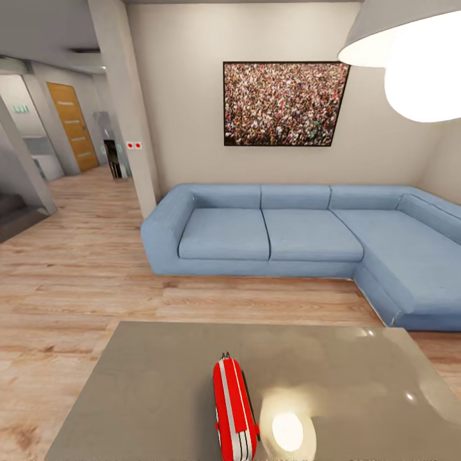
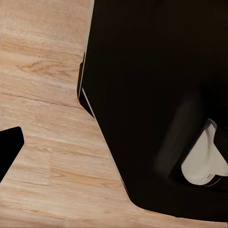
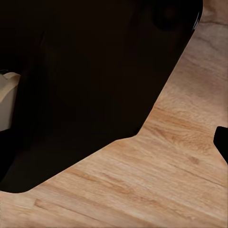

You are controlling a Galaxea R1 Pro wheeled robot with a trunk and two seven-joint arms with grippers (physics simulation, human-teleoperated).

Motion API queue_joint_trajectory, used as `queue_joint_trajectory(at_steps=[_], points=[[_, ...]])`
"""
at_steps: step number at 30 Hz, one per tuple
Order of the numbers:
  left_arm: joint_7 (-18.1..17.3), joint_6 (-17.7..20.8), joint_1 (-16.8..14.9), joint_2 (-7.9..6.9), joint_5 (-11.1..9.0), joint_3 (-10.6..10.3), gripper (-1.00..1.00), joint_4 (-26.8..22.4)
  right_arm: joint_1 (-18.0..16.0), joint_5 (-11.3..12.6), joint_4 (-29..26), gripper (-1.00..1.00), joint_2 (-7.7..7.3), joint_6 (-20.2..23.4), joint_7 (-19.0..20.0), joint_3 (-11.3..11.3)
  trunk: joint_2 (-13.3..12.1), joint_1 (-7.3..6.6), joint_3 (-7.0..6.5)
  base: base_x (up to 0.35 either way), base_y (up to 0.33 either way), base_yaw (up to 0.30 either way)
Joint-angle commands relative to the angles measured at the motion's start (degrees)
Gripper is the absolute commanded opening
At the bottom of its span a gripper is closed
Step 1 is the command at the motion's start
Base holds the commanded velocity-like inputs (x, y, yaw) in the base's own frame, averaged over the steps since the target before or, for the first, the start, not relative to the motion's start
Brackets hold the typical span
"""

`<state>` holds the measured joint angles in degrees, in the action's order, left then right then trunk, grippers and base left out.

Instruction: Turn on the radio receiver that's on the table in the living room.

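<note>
The red radio receiver (image 1: 233, 412) with white trim stripes stands on the glossy grey-brown table (image 1: 160, 390), near its front edge and seen from above, end-on. Its thin top handle faces up and the dial is hidden from this angle. In the left wrist view there is wood floor and the robot's dark base (image 2: 156, 104). In the right wrist view the same dark base (image 3: 80, 80) sits over plank floor. A dark tip (image 2: 8, 147) at the frame edge may be a finger, and I cannot tell either gripper's state.
A blue L-shaped sofa (image 1: 288, 237) stands behind the table, under a crowd picture (image 1: 282, 104). A white pendant lamp (image 1: 416, 57) hangs at the upper right, and its glare shows on the tabletop. A pillar (image 1: 125, 109) and a hallway with a wooden door (image 1: 70, 125) lie to the left.
</note>
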<state>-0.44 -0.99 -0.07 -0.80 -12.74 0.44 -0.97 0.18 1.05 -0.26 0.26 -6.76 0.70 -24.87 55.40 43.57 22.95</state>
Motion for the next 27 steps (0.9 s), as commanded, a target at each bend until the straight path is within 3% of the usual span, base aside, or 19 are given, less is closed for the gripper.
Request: queue_joint_trajectory(at_steps=[1, 27], points=[[0.0, 0.01, -0.01, 0.0, 0.0, 0.0, 1.0, 0.0, 0.0, 0.0, 0.0, 1.0, 0.0, 0.0, 0.0, 0.0, 0.0, 0.0, 0.1, 0.0, 0.0, 0.0], [0.0, -0.05, 0.0, 0.03, 0.0, 0.0, 1.0, 0.0, 0.0, -0.04, 0.0, 1.0, 0.0, -0.01, 0.0, 0.0, 0.0, 0.0, 2.5, 0.0, 0.0, 0.0]])
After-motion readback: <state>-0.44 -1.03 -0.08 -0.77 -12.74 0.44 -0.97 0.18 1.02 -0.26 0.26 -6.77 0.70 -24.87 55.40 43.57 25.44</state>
